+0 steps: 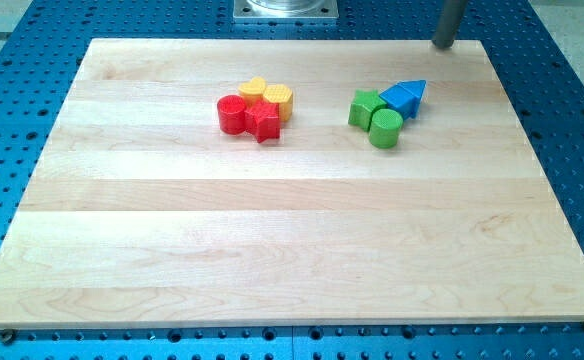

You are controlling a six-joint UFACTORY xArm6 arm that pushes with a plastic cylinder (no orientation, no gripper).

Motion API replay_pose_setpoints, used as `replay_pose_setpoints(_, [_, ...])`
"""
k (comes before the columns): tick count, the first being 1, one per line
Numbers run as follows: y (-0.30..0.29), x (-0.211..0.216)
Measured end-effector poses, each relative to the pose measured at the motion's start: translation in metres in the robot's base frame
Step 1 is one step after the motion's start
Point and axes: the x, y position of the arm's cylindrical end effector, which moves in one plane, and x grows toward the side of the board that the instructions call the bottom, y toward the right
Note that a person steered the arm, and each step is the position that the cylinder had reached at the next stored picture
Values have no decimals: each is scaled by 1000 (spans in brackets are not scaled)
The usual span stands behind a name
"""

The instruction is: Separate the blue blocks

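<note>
Tip: my tip (442, 44) sat at bench (272, 240) top-right edge, well apart from blocks.
End effector: bare rod, no jaws.
Blue blocks: blue cube-ish block (400, 101) touching blue triangle (416, 90), beside green star-ish block (366, 107) & green cylinder (385, 128).
Other cluster: red cylinder (232, 113), red star-ish block (264, 121), two yellow blocks (269, 96), view's left of centre.

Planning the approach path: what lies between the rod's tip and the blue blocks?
Only bare board, in the camera view: my tip sits above-right of the blue blocks.
</note>
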Motion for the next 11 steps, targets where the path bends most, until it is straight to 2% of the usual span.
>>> replay_pose_setpoints(4, [2,10])
replay_pose_setpoints(5, [2,58])
replay_pose_setpoints(7, [-70,107])
replay_pose_setpoints(8, [-70,157])
replay_pose_setpoints(10, [-72,284])
replay_pose_setpoints(11, [-71,282])
